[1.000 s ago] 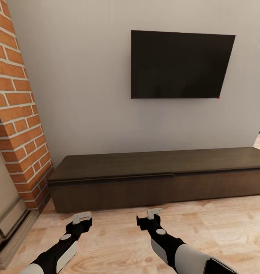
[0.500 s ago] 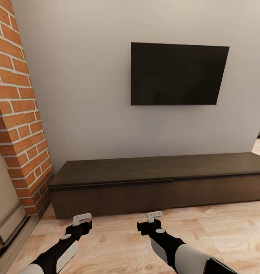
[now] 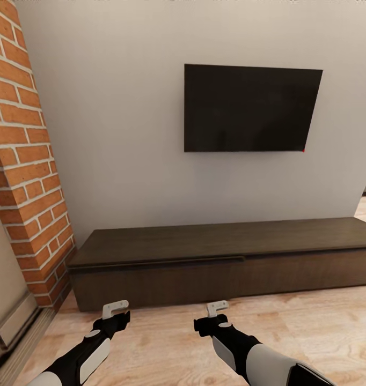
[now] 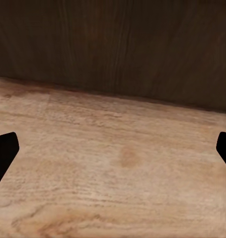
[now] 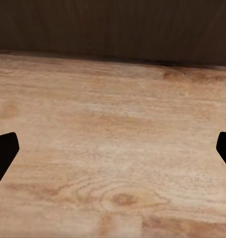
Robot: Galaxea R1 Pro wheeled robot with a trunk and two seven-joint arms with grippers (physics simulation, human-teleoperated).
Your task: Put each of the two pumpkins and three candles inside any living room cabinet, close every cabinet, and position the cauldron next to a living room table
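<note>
Change against the earlier frames: the whole head view is shifted. The TV, cabinet and brick column are all rendered lower in the frame than a second before, and the ceiling edge is admitted along the top. This is read as camera movement; the things are not seen to be displaced among themselves. Both grippers are kept at nearly the same places in the lower frame.

Count of items:

- Cabinet (image 3: 226,257): one. It is set across the lower middle of the head view, from beside the brick column to the right edge, against the wall. Its fronts are seen flush, with a thin shadowed lip along the left half of the top. Its dark front is also recorded across the upper part of each wrist view (image 4: 113,44) (image 5: 113,27).
- TV (image 3: 251,109): one, black, mounted on the wall in the upper centre-right, above the cabinet and apart from it.
- Brick column (image 3: 22,161): one, along the left edge.
- Wall (image 3: 118,134): one, plain grey.
- Floor (image 3: 322,327): light wood planks, across the bottom of the frame.
- Left gripper (image 3: 116,307): one, lower left of centre, held above the floor just short of the cabinet front. Its fingers are spread wide and nothing is held between them.
- Right gripper (image 3: 217,307): one, lower centre, likewise near the cabinet front, fingers spread wide and empty.
</note>
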